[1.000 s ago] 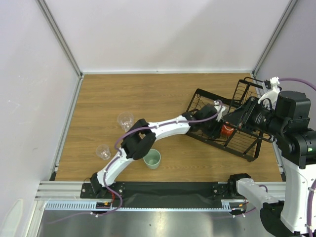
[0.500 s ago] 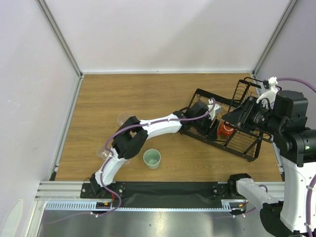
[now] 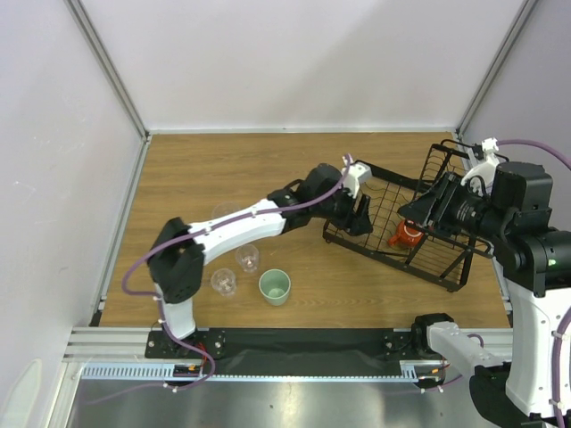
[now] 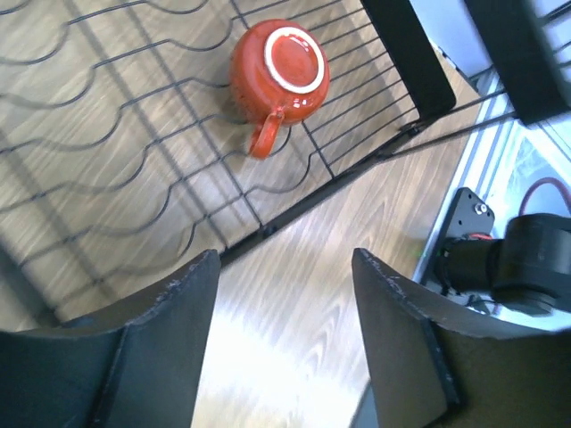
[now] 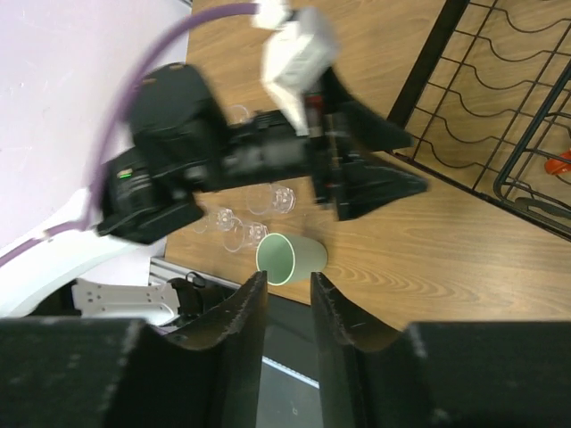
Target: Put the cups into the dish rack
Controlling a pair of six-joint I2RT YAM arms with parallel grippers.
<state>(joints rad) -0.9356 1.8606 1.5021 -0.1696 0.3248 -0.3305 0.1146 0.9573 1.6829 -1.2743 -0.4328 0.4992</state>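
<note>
The orange-red mug (image 4: 278, 67) lies upside down on the wires of the black dish rack (image 3: 388, 201), also seen from above as the mug (image 3: 406, 236). My left gripper (image 3: 359, 221) hovers at the rack's left end; its jaws (image 4: 285, 267) stand open and empty over the wires. My right gripper (image 3: 409, 214) hangs well above the mug, its fingers a narrow gap apart and empty (image 5: 287, 283). The mint-green cup (image 3: 275, 287) stands on the table. Two clear cups (image 3: 248, 259) (image 3: 223, 281) stand beside it, a third (image 3: 223, 212) half hidden behind my left forearm.
The rack's taller basket section (image 3: 446, 156) rises at the far right beside the right arm. My left forearm (image 3: 259, 223) stretches across the middle of the table. White walls close in the wooden table (image 3: 223, 169) on three sides.
My left gripper drew back from inside the rack to its left end and opened wider, the elbow swinging left. The right fingers parted slightly; the mug stays in the rack.
</note>
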